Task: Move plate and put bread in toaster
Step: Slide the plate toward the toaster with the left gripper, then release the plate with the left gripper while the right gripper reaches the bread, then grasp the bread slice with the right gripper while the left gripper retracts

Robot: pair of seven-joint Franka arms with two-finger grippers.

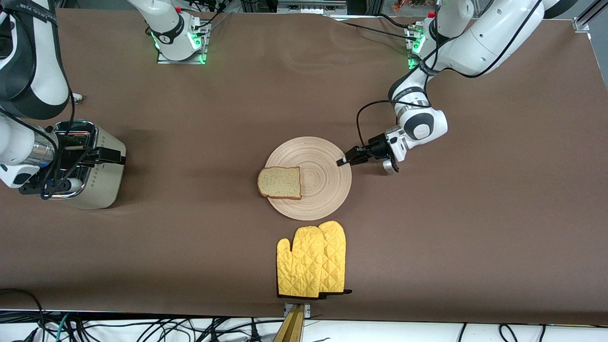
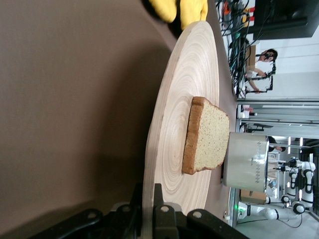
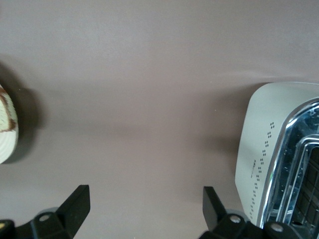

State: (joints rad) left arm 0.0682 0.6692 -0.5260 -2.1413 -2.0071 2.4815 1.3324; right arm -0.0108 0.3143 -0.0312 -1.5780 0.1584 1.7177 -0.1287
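The round pale wooden plate (image 1: 325, 183) lies mid-table with the bread slice (image 1: 280, 182) on its part toward the right arm's end. My left gripper (image 1: 343, 161) is shut on the plate's rim at the edge toward the left arm's end. In the left wrist view its fingers (image 2: 159, 196) clamp the rim of the plate (image 2: 184, 99), with the bread (image 2: 207, 137) flat on it. The cream toaster (image 1: 102, 183) stands at the right arm's end. My right gripper (image 1: 107, 156) is open and empty, up over the toaster (image 3: 264, 149).
A pair of yellow oven mitts (image 1: 313, 261) lies nearer to the front camera than the plate, close to the table's front edge. The plate's edge (image 3: 6, 124) shows in the right wrist view.
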